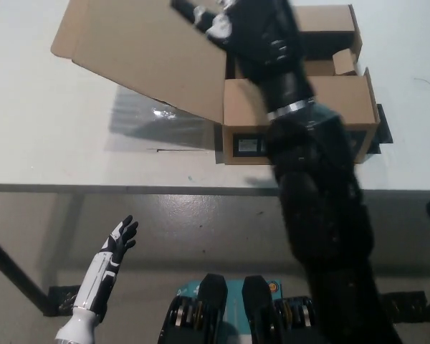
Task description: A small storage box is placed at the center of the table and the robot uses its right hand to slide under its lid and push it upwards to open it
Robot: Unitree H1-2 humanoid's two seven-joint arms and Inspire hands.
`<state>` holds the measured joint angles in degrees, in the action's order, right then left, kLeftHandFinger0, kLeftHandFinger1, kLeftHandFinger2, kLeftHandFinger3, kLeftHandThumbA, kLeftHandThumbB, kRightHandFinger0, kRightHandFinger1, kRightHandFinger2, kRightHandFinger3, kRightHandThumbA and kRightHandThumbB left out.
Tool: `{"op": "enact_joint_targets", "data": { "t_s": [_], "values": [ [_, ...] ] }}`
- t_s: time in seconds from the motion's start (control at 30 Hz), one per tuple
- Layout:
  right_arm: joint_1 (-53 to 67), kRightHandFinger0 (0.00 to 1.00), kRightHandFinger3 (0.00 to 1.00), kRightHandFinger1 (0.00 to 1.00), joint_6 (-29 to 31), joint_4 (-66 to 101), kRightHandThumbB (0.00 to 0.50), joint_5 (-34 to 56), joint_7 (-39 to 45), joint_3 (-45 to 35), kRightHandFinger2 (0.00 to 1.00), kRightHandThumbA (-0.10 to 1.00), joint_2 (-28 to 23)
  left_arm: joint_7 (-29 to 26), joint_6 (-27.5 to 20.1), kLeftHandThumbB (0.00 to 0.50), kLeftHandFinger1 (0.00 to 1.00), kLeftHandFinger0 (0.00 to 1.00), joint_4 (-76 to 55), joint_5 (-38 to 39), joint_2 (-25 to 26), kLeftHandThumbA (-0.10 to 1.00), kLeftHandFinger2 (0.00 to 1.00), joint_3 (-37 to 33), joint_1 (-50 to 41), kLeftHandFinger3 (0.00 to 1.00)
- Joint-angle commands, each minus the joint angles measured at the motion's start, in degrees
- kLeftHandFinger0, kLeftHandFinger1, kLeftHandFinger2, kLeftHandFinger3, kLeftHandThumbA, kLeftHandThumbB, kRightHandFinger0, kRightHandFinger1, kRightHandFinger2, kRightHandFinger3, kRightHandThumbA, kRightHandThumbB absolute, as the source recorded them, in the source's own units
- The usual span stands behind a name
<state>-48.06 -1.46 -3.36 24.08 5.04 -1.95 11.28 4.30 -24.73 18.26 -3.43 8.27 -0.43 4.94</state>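
The small storage box (301, 107), brown cardboard, sits on the white surface (43, 136) toward the upper middle of the head view, with its lid (147, 61) swung up and out to the picture's left, so the opening looks done or nearly so. The right hand (236, 25) is raised over the box's open top near the upper edge; it is blurred and partly cut off, so whether its fingers are spread, curled or touching the lid cannot be told. The main risk appears to be the black forearm (290, 93) crossing directly over the box's front wall: a careless sweep or drop of the arm could knock the light box sideways or drag it toward the near edge of the surface. The lid, held only by its fold, might also fall back shut if brushed. The left hand (118, 240) rests low at the lower left, below the surface, fingers apart and holding nothing, well clear. A clear plastic sheet or bag shows on the surface near the box
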Motion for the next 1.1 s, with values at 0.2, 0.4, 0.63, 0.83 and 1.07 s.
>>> {"op": "enact_joint_targets", "data": {
  "t_s": [0.2, 0.4, 0.63, 0.83, 1.07],
  "values": [
    [7.67, 1.0, 1.0, 1.0, -9.2, 51.12, 0.39, 5.41, -3.05, -8.08, 1.0, 1.0, -19.63, 0.32, -2.09, 0.5, 1.0, 1.0, -0.95, -0.15, 0.76, 1.0, 1.0, -0.33, 0.49, 1.0],
    [27.88, 1.0, 1.0, 1.0, 6.3, 57.79, 0.411, -6.49, 4.34, -8.07, 1.0, 1.0, -20.76, 0.6, -2.2, 0.5, 1.0, 1.0, -0.45, 0.63, 0.83, 1.0, 1.0, -0.24, 0.97, 1.0],
    [48.92, 1.0, 1.0, 1.0, 19.32, 52.14, 0.283, -12.23, 8.12, -4.65, 1.0, 0.95, -17.23, 1.12, -2.2, 0.5, 1.0, 1.0, -0.75, 2.14, 0.48, 1.0, 1.0, -0.02, 0.68, 1.0],
    [55.94, 1.0, 1.0, 1.0, 26.82, 39.25, 0.364, -15.5, 8.05, -2.1, 1.0, 1.0, -15.69, 1.59, -1.81, 0.5, 1.0, 1.0, -0.81, 3.09, 0.53, 1.0, 1.0, 0.22, 1.11, 1.0],
    [59.62, 1.0, 1.0, 1.0, 23.68, 30.19, 0.302, -15.12, 5.24, 0.33, 1.0, 1.0, -13.35, 1.61, -1.91, 0.5, 1.0, 1.0, -0.68, 3.27, 0.3, 1.0, 1.0, 0.25, 1.3, 1.0]
  ]
}}
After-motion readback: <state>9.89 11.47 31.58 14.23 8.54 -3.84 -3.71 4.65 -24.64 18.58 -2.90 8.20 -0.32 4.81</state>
